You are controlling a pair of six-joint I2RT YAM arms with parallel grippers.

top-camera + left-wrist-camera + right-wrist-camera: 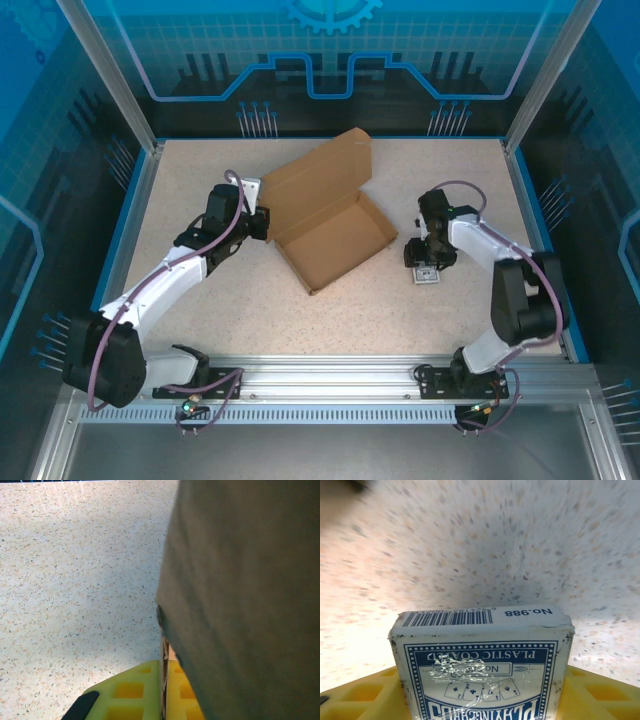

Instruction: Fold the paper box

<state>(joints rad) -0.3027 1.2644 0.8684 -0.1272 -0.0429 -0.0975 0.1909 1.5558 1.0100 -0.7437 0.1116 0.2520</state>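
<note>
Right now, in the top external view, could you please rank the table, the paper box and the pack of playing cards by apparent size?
1. table
2. paper box
3. pack of playing cards, partly hidden under the right pincer, yet clearly smallest

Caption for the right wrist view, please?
Card pack between the right gripper's yellow fingers, speckled table beyond.

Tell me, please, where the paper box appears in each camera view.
Top external: paper box at table centre, lid raised.
Left wrist: its brown panel across the right half, edge clamped by the left gripper.
Right wrist: a playing-card pack, bottom centre.
Shared landmark: speckled tabletop.
</note>
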